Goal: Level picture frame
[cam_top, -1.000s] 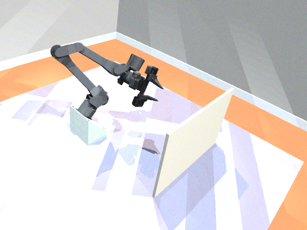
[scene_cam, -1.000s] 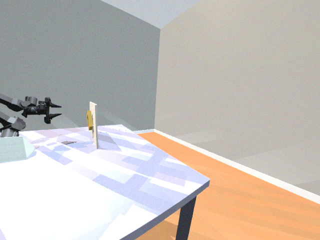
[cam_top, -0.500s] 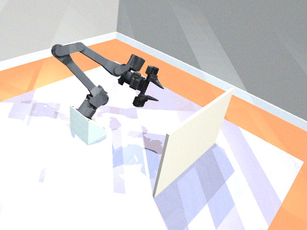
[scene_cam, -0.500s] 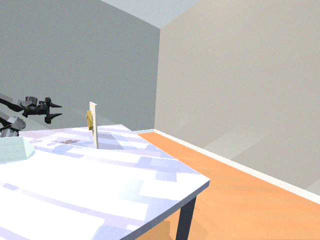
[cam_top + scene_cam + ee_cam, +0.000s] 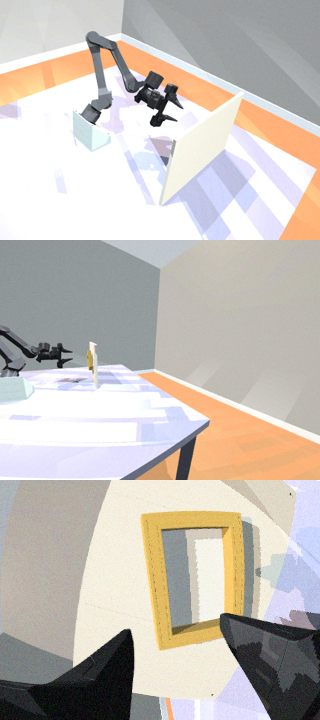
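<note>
The yellow rectangular picture frame [image 5: 195,579] hangs on the cream upright wall panel [image 5: 100,574], which stands on the pale, light-streaked surface [image 5: 85,407]. In the wrist view the frame fills the middle of the picture and sits slightly askew on the panel, its edges out of line with the panel's edges.

The dark parallel-jaw gripper [image 5: 172,111] of the grey six-joint arm [image 5: 103,67] points at the panel's frame side, its jaws partly spread and holding nothing. In the wrist view one dark fingertip [image 5: 107,667] shows at 7 o'clock from the frame and the other at 4 o'clock, overlapping the frame's lower corner in the picture.

The exterior view shows the real gap: the gripper [image 5: 65,355] hovers in the air above the surface, near the frame [image 5: 89,360] but apart from it, the frame lying at 3 o'clock from the fingertips and roughly at their height. From the top view the panel [image 5: 201,147] is seen from behind, so the frame is hidden there. The arm's pale green wedge-shaped base block [image 5: 87,133] rests on the surface at 9 o'clock from the panel.
</note>
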{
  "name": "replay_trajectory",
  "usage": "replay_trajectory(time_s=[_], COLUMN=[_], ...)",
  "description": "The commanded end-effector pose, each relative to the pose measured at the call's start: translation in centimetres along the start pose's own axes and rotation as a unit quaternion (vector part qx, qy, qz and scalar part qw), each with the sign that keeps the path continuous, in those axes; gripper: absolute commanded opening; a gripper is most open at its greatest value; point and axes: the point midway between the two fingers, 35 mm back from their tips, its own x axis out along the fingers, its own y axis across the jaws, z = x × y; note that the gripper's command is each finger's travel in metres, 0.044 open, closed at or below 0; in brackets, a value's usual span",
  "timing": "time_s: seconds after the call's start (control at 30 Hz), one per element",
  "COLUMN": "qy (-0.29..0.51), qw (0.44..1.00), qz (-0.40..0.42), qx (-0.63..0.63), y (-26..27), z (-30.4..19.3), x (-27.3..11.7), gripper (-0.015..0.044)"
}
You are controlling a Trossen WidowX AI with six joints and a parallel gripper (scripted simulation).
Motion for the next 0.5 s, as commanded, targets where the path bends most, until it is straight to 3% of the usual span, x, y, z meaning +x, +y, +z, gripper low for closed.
replay_trajectory(time_s=[0.0, 0.47], qy=[0.003, 0.003], qw=[1.0, 1.0], qz=[0.004, 0.005], qx=[0.006, 0.006], y=[0.09, 0.22], z=[-0.06, -0.22], x=[0.26, 1.01], gripper=[0.026, 0.026])
